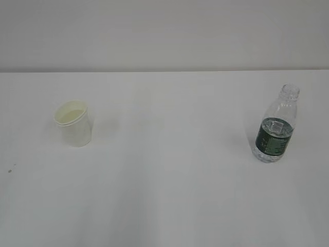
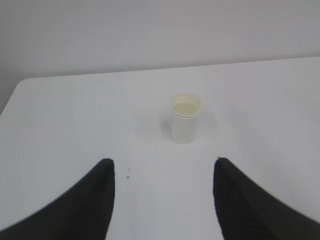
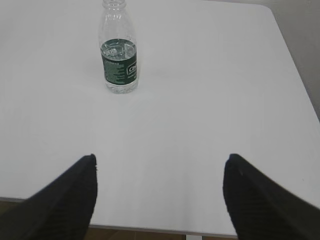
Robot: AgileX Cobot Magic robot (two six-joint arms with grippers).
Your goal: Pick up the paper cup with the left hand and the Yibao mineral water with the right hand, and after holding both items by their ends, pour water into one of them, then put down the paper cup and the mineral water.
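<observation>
Paper cup point(image 2: 185, 117) ahead of left tool point(image 2: 162, 172) | apart

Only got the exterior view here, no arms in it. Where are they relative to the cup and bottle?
Observer: Left wrist view shows the left gripper open, well short of the cup, nothing between the fingers.
Operator: Is the cup lined up with it?
Observer: Roughly; the cup stands upright slightly right of the middle of the gap.
Operator: And the right side?
Observer: The right gripper is open too, back near the table's front edge. The bottle stands far ahead and left of its centre line, uncapped, untouched.
</observation>
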